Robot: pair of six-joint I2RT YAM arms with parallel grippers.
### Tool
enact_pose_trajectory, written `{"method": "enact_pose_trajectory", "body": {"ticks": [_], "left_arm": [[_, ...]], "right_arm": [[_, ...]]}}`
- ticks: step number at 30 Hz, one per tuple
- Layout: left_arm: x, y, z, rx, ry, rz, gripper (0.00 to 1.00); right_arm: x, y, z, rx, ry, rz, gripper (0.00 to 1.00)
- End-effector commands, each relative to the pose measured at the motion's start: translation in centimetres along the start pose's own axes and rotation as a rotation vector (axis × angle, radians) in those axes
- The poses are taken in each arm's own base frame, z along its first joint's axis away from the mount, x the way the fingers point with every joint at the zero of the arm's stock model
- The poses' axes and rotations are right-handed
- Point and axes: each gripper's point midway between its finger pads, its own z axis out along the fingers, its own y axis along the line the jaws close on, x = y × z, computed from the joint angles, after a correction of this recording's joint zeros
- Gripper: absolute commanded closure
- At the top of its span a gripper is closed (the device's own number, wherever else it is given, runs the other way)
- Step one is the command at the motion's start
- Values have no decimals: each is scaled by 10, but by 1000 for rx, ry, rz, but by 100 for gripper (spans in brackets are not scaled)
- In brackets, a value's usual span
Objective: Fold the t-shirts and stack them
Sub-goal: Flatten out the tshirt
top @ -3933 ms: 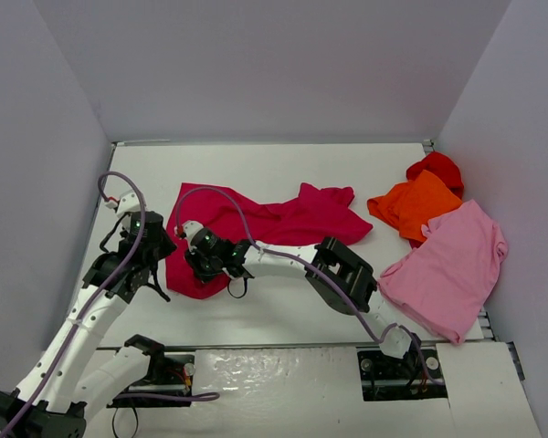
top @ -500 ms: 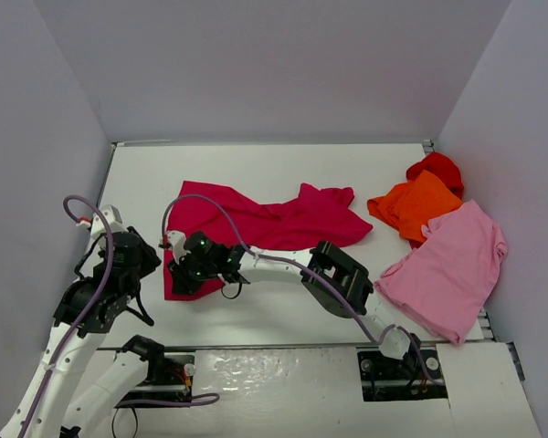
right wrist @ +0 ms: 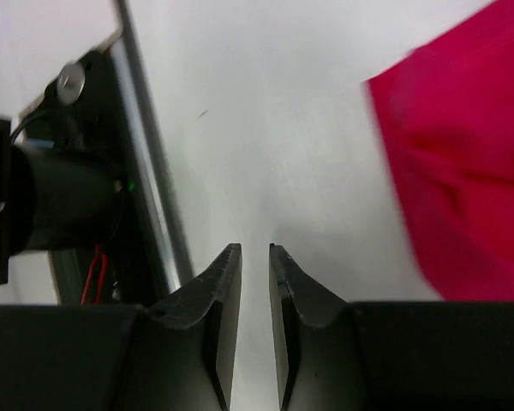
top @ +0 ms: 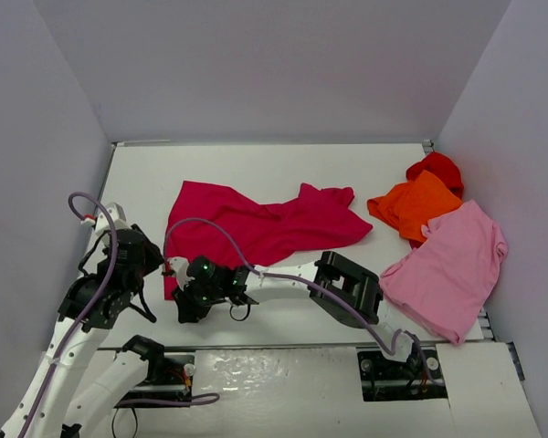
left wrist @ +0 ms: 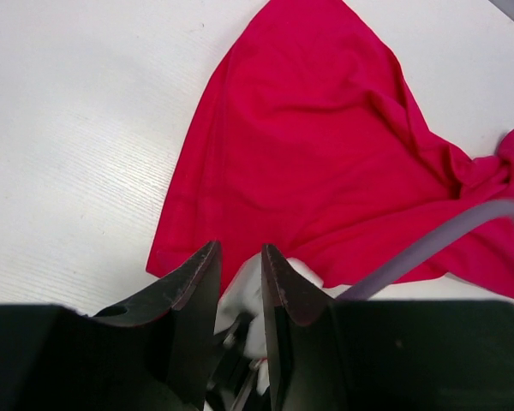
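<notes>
The large crimson t-shirt (top: 256, 224) lies spread across the table's middle-left, also filling the left wrist view (left wrist: 317, 154) and showing at the right of the right wrist view (right wrist: 463, 171). The light pink t-shirt (top: 447, 269), orange t-shirt (top: 416, 205) and bright red t-shirt (top: 436, 167) lie bunched together at the right. My left gripper (top: 149, 278) (left wrist: 240, 257) hovers just left of the crimson shirt's near-left corner, jaws a narrow gap apart and empty. My right gripper (top: 181, 315) (right wrist: 254, 250) is over bare table just in front of that corner, narrowly open, holding nothing.
White walls enclose the table on three sides. The right arm (top: 347, 283) stretches leftward along the near edge in front of the crimson shirt. The table's front rail and a black motor housing (right wrist: 60, 205) sit close ahead of the right gripper.
The right gripper has come off the crimson shirt's near-left corner and moved toward the near edge. That corner now lies flat and wider. The left arm has hardly moved.
</notes>
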Motion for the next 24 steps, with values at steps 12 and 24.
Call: {"method": "enact_pose_trajectory", "body": {"ticks": [12,24], "left_arm": [[-12,2,-20,40,-47,-56,77],[-8,6,-20,30,-37,-38,76]], "right_arm": [[-153,-124,-10,133,-314,89,74],[-149,-134,9,121,-298,119,62]]}}
